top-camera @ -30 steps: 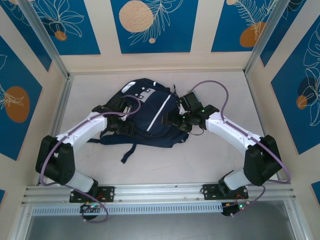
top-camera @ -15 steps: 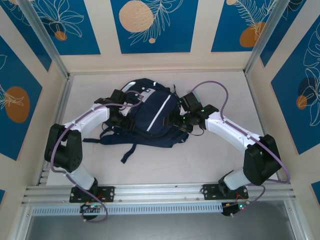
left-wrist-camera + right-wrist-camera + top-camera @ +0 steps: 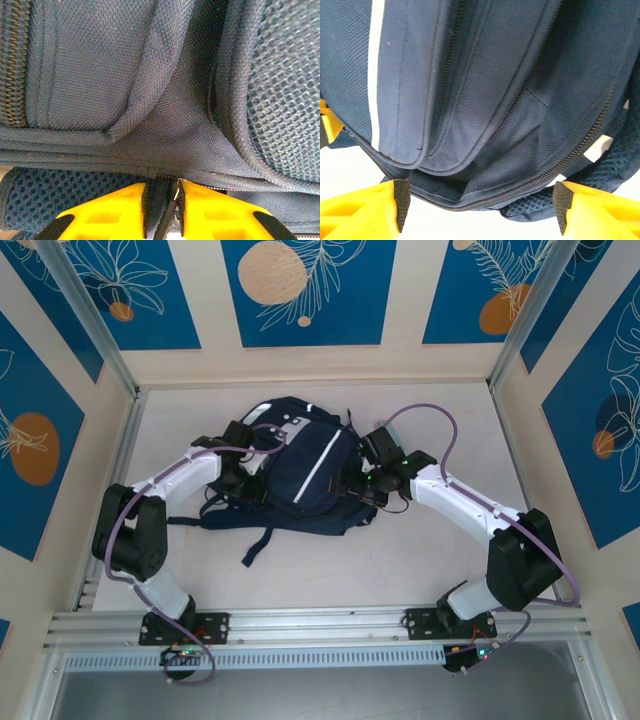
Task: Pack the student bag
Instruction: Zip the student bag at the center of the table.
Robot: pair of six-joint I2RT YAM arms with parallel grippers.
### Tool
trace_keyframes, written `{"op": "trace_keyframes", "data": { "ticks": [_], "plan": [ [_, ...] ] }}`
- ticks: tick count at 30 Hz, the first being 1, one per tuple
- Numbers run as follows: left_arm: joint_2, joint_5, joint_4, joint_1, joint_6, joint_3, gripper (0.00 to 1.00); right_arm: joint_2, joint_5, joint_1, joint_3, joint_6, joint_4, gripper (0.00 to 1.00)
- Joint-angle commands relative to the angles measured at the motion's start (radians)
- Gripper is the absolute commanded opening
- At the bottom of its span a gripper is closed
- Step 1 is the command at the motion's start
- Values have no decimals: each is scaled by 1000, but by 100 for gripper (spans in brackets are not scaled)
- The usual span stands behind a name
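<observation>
Student bag (image 3: 300, 465) flat on tabletop (image 3: 420, 560), inside hidden; left gripper (image 3: 161, 200) pinching bag's edge seam, right gripper (image 3: 477, 202) spread wide at bag's side.

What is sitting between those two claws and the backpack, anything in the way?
Nothing visible is. The left gripper has its yellow fingers nearly together on a fold at the edge of the student bag. The right gripper stands wide open right at the bag's side, with only its fabric ahead.

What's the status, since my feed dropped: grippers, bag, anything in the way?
Left gripper pinched on bag edge. Right gripper open at bag's side. Loose strap trailing toward near edge.
</observation>
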Motion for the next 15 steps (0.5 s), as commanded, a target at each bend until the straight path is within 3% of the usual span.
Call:
{"op": "trace_keyframes", "data": {
  "ticks": [1, 11, 15],
  "plan": [
    [-9, 2, -53, 11, -1, 4, 23, -15, 27, 11, -17, 19, -33, 77],
    [-36, -7, -63, 10, -6, -27, 23, -13, 32, 10, -20, 27, -29, 77],
    [-37, -8, -66, 10, -7, -25, 11, -2, 33, 10, -17, 34, -30, 77]
  ]
}}
